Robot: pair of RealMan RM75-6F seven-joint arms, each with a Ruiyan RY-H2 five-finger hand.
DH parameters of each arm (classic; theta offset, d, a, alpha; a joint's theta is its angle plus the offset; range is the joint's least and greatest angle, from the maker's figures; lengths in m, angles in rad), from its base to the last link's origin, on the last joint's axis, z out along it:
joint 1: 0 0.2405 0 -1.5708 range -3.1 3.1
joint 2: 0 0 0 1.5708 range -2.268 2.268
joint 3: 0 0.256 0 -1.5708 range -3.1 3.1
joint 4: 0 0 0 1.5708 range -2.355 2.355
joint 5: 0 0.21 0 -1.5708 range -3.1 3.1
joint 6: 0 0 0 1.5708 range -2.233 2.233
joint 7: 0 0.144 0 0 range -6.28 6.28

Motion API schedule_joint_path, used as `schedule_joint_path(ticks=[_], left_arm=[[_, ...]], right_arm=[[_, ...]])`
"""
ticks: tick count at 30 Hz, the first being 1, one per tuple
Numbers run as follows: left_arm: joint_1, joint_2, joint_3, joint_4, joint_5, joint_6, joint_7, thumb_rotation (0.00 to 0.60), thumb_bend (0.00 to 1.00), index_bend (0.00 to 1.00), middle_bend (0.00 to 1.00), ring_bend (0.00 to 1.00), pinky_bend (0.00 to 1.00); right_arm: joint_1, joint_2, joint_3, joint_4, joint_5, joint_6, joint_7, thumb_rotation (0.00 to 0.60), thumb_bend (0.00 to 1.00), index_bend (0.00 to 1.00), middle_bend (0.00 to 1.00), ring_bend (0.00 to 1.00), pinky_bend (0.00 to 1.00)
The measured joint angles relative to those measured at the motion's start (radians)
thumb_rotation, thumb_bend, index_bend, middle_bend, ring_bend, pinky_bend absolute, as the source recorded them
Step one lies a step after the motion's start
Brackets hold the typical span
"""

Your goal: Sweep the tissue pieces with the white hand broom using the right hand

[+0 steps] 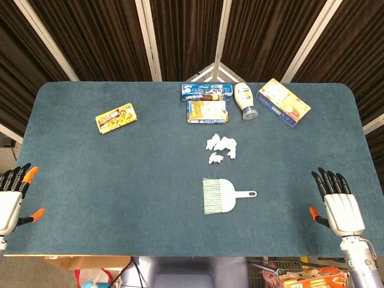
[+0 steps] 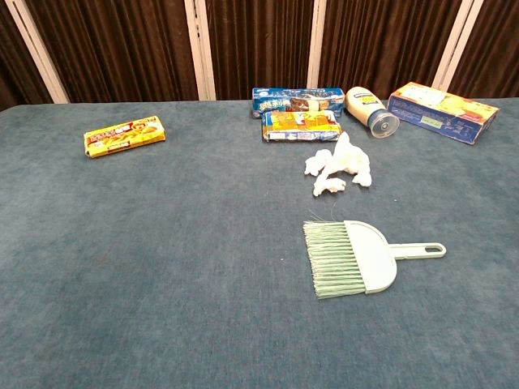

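Observation:
The white hand broom [image 1: 222,196] [image 2: 357,258] lies flat near the middle of the blue table, bristles to the left, handle to the right. Just beyond it lie several white tissue pieces [image 1: 222,147] [image 2: 340,167] in a loose cluster. My right hand [image 1: 336,203] hovers above the table's right front edge, fingers stretched out and apart, holding nothing, well right of the broom handle. My left hand [image 1: 12,197] hovers above the left front edge, fingers also spread and empty. The chest view shows neither hand.
Along the far side stand a blue biscuit pack [image 1: 206,92], a yellow-blue box [image 1: 207,111], a lying bottle [image 1: 245,100] and a larger box [image 1: 282,102]. A yellow snack pack [image 1: 116,117] lies at the far left. The table's front edge [image 1: 180,254] is close.

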Motion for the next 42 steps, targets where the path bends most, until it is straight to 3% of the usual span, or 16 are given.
schedule_joint_path(ticks=[23,25,28,30,32,36,42], left_arm=[[0.001,0.002,-0.003,0.001,-0.006,0.001,-0.007,0.6,0.0,0.0,0.0,0.0,0.0],[0.002,0.003,-0.004,0.0,-0.007,0.003,-0.011,0.6,0.0,0.0,0.0,0.0,0.0],[0.003,0.004,-0.003,-0.001,-0.007,0.003,-0.011,0.6,0.0,0.0,0.0,0.0,0.0],[0.004,0.004,-0.002,-0.001,-0.004,0.005,-0.007,0.6,0.0,0.0,0.0,0.0,0.0],[0.005,0.003,-0.001,-0.001,-0.004,0.006,-0.006,0.6,0.0,0.0,0.0,0.0,0.0],[0.003,0.002,-0.002,-0.002,-0.006,0.002,-0.003,0.6,0.0,0.0,0.0,0.0,0.0],[0.0,-0.002,0.001,-0.004,-0.003,-0.004,0.012,0.6,0.0,0.0,0.0,0.0,0.0]], right_arm=[[0.001,-0.002,-0.001,-0.009,-0.011,0.0,0.012,0.6,0.32,0.0,0.01,0.02,0.08],[0.002,-0.003,0.0,-0.013,-0.01,-0.001,0.015,0.6,0.32,0.0,0.08,0.11,0.17],[0.006,-0.01,0.004,-0.015,-0.015,0.001,0.027,0.6,0.32,0.0,0.42,0.48,0.56],[0.008,-0.016,0.009,-0.016,-0.018,0.004,0.042,0.6,0.32,0.0,0.59,0.67,0.74],[0.013,-0.026,0.014,-0.015,-0.021,0.003,0.063,0.6,0.32,0.02,0.7,0.79,0.85],[0.028,-0.034,0.013,-0.007,-0.018,-0.03,0.061,0.6,0.32,0.12,0.85,0.92,0.95],[0.07,-0.051,0.007,-0.001,0.013,-0.13,-0.015,0.6,0.32,0.21,0.91,0.98,0.97]])
